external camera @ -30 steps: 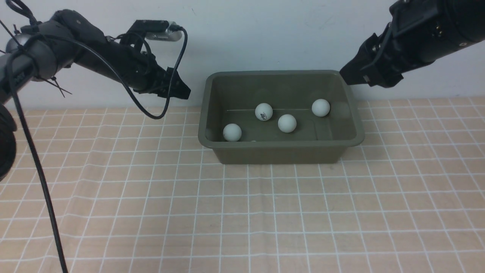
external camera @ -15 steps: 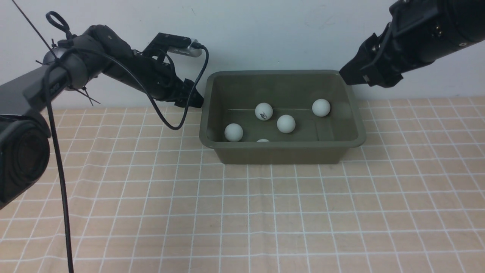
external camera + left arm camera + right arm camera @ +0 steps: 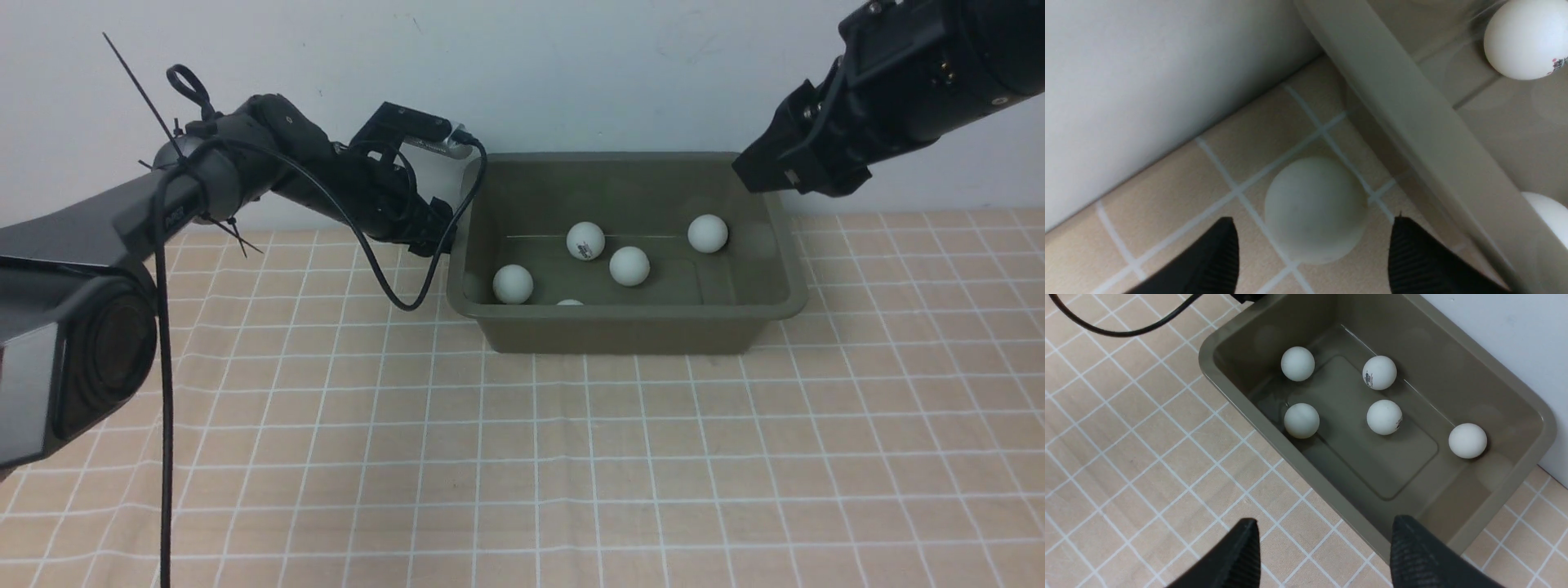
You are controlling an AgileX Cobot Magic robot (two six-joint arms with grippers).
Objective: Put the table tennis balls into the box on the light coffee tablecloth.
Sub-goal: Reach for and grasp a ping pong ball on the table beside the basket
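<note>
Front: my left tool (image 3: pixel 431 235) has swung in beside the box (image 3: pixel 637 312), which got nudged rightward on the light coffee tablecloth (image 3: pixel 522 457)

Left wrist: jaws wide, straddling the sixth ball (image 3: pixel 1314 208) on the cloth, ungripped

Right wrist: right tool (image 3: pixel 1323 535) wide, empty, above the box; five balls (image 3: pixel 1384 416) inside, so I reckon one pickup left

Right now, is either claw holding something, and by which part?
Nothing. The left claw stands open around a ball on the cloth; the right claw is open and empty.
</note>
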